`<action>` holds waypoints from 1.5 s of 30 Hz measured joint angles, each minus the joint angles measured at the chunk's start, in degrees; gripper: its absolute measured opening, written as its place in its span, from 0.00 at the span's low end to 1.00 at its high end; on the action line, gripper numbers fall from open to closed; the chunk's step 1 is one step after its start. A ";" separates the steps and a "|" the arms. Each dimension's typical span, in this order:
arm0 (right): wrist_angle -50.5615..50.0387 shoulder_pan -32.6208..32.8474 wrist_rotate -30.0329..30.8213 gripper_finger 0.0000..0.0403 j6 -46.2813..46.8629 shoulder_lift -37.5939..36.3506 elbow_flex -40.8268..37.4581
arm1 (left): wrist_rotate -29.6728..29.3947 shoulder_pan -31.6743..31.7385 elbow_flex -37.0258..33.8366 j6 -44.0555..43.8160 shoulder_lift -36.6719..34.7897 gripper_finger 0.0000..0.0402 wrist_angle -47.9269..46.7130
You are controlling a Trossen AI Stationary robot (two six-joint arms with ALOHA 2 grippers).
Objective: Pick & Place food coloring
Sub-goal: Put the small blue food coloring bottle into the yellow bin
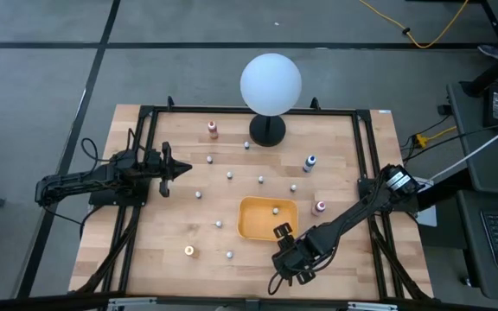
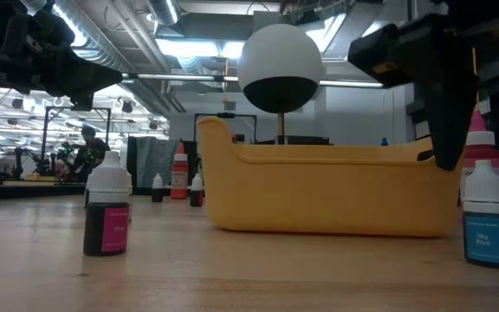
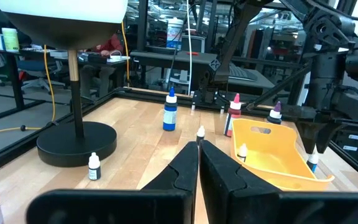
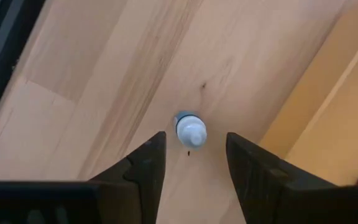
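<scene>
Several tiny food coloring bottles stand upright on the wooden table: a red one (image 1: 213,130), a blue one (image 1: 309,162), a pink one (image 1: 320,206), and a pink-labelled one (image 2: 108,212) near the low camera. One pale-capped bottle (image 1: 275,209) is inside the yellow tray (image 1: 253,226). My right gripper (image 1: 282,231) hangs open at the tray's near edge, pointing down. Its fingers stand on either side of a sky blue bottle (image 4: 190,129) below them, without touching it. That bottle (image 2: 489,217) stands on its base. My left gripper (image 1: 184,166) waits shut at the table's left.
A lamp with a white globe (image 1: 271,83) and a black base (image 1: 267,131) stands at the far middle. Small pale-capped bottles (image 1: 229,175) dot the table's centre, and an orange one (image 1: 188,250) is near the front left. A black frame (image 1: 366,155) borders the table.
</scene>
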 joint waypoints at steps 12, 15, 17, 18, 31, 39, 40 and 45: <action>2.38 -0.02 1.85 0.42 0.06 0.80 -1.31 | 0.00 0.00 -0.02 0.00 0.00 0.02 0.00; 3.21 -0.02 1.01 0.42 0.19 1.39 -1.35 | -0.01 0.00 0.00 -0.01 0.01 0.03 0.00; 3.20 0.00 0.63 0.42 0.16 1.44 -1.35 | 0.00 0.00 0.00 0.00 0.00 0.03 0.07; 3.50 0.00 0.49 0.42 0.14 1.44 -1.35 | 0.00 -0.01 -0.01 0.00 0.00 0.03 0.03; 3.64 -0.02 -0.50 0.42 0.14 1.44 -1.31 | 0.00 0.00 -0.01 0.00 0.01 0.02 0.09; 3.66 -0.02 -0.70 0.38 0.16 1.44 -1.31 | 0.00 0.00 0.00 0.00 0.02 0.03 0.09; 3.66 -0.02 -0.70 0.36 0.16 1.44 -1.31 | 0.00 0.00 0.00 0.00 0.02 0.03 0.09; 3.66 -0.02 -0.70 0.23 0.16 1.46 -1.31 | 0.00 0.00 -0.01 -0.01 0.01 0.03 0.09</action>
